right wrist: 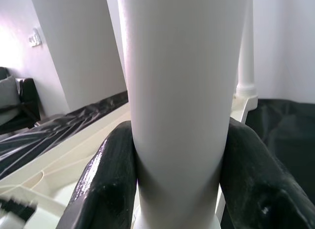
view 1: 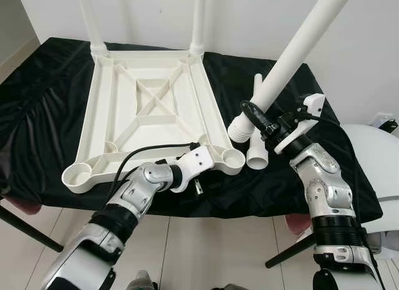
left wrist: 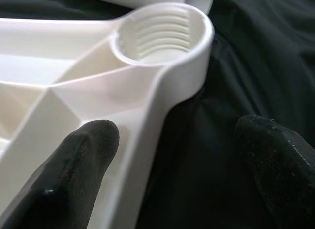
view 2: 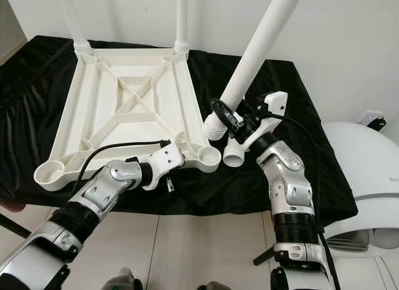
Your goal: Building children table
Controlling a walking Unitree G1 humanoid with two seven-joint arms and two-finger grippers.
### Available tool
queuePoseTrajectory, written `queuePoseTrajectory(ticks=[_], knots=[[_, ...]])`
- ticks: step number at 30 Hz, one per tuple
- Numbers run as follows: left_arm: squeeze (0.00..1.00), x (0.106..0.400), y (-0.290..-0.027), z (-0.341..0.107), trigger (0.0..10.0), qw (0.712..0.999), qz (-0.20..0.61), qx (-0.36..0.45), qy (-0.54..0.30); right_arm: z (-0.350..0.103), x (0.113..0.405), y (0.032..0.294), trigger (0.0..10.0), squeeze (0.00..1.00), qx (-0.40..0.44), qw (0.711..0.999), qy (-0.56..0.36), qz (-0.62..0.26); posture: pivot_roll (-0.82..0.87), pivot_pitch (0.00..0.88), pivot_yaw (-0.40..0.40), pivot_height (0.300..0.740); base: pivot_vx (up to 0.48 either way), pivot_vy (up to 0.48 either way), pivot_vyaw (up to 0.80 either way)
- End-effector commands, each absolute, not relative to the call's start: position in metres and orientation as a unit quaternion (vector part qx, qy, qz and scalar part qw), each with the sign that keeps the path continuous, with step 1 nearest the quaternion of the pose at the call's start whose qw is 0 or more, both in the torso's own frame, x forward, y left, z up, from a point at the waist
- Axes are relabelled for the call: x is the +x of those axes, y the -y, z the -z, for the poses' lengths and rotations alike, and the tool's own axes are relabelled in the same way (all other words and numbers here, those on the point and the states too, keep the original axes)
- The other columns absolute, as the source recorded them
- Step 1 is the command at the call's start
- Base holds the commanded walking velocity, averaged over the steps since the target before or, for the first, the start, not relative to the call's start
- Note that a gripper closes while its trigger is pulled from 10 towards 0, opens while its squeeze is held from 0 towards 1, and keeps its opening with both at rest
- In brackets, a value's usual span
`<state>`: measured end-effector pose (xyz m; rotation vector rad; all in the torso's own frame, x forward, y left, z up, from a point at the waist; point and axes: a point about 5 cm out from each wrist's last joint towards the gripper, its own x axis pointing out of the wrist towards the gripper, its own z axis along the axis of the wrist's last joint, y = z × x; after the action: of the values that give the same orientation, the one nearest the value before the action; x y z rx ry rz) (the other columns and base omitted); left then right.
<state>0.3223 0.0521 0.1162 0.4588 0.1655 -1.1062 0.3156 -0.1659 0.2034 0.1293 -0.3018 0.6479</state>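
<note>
On the desk, over a black cloth, lies one white tabletop, underside up so that its ribbing and corner sockets face me for fitting. Sockets: four. Two far ones already carry upright legs, a far left leg and a far right leg; two near ones stand vacant, the near left socket and the near right socket. Legs: four in all. Third leg: gripped in my right tool, fingers closed on the shaft just above its threaded end, held tilted with that end hanging just beside and above the near right socket, presumably to be stood up and screwed in. Fourth leg: lying loose on the cloth beside the tabletop, partly behind the held one, kept within reach, I judge, for the last socket. My left tool: open, fingers spread at the near edge of the tabletop by the near right socket, one finger over the rim, likely placed to steady the piece. Tools: two.
</note>
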Motion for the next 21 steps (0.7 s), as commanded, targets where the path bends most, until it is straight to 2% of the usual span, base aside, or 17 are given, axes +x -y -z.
queuePoseTrajectory(ticks=[1,3,4,5,6,8,9,21], knots=[[0.0,0.324,-0.053,-0.115,10.0,0.823,0.523,0.204,-0.089,-0.206,0.313,0.166,10.0,0.0,0.064,0.932,0.151,-0.323,-0.02,0.015,-0.024,0.74,0.0,0.0,0.0],[0.0,0.326,-0.055,-0.115,10.0,0.825,0.521,0.201,-0.09,-0.205,0.313,0.167,10.0,0.0,0.062,0.933,0.148,-0.322,-0.02,0.013,-0.021,0.74,0.0,0.0,0.0],[0.0,0.329,-0.057,-0.117,8.0,0.828,0.518,0.196,-0.09,-0.203,0.311,0.169,10.0,0.0,0.062,0.934,0.142,-0.321,-0.03,0.012,-0.019,0.74,0.0,0.0,0.0],[0.0,0.329,-0.057,-0.117,8.0,0.828,0.518,0.196,-0.09,-0.203,0.311,0.169,10.0,0.0,0.062,0.934,0.142,-0.321,-0.03,0.012,-0.019,0.74,0.0,0.0,0.0],[0.0,0.331,-0.059,-0.118,2.2,0.829,0.517,0.194,-0.088,-0.201,0.31,0.169,10.0,0.0,0.061,0.935,0.134,-0.323,-0.03,0.009,-0.016,0.74,0.0,0.0,0.0],[0.0,0.332,-0.06,-0.119,2.2,0.83,0.517,0.192,-0.087,-0.2,0.309,0.17,10.0,0.0,0.06,0.935,0.129,-0.324,-0.03,0.009,-0.016,0.74,0.0,0.0,0.0],[0.0,0.334,-0.061,-0.12,0.0,0.832,0.515,0.189,-0.086,-0.199,0.308,0.17,10.0,0.0,0.058,0.936,0.122,-0.325,-0.03,0.009,-0.016,0.74,0.0,0.0,0.0],[0.0,0.339,-0.071,-0.121,0.0,0.837,0.507,0.187,-0.089,-0.198,0.309,0.178,10.0,0.0,0.031,0.94,0.106,-0.323,-0.03,0.0,-0.019,0.74,0.0,0.0,0.0]])
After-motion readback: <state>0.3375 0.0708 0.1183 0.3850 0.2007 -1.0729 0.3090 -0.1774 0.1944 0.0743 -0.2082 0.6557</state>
